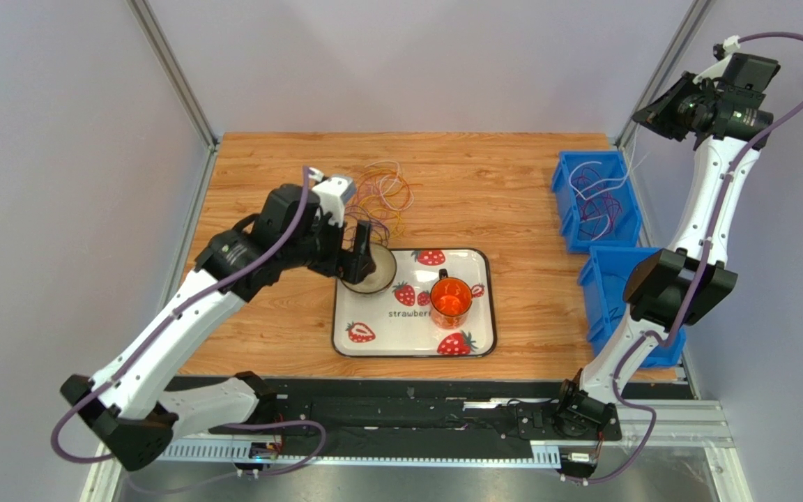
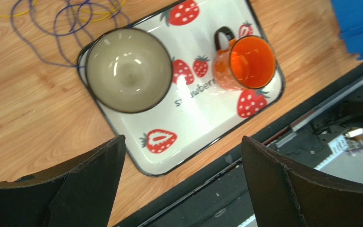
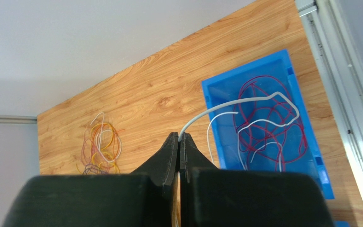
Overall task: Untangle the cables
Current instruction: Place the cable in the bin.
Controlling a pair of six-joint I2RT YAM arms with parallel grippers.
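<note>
A tangled pile of thin cable loops (image 1: 383,191), orange, yellow, purple and pink, lies on the wooden table behind the tray; it also shows in the right wrist view (image 3: 100,147). Purple and yellow loops (image 2: 70,19) show in the left wrist view. My left gripper (image 1: 358,254) hovers over the bowl (image 1: 374,270) beside the pile, and its jaws (image 2: 183,161) are wide open and empty. My right gripper (image 1: 655,113) is raised high over the far blue bin (image 1: 566,167). It is shut (image 3: 179,138) on a white cable (image 3: 245,100) that hangs down into that bin.
A strawberry-print tray (image 1: 476,350) holds the grey bowl (image 2: 128,70) and an orange mug (image 1: 450,299). The far blue bin (image 3: 212,101) holds red and white cables (image 3: 264,124). A second blue bin (image 1: 607,274) stands nearer, by the right arm. Metal frame posts flank the table.
</note>
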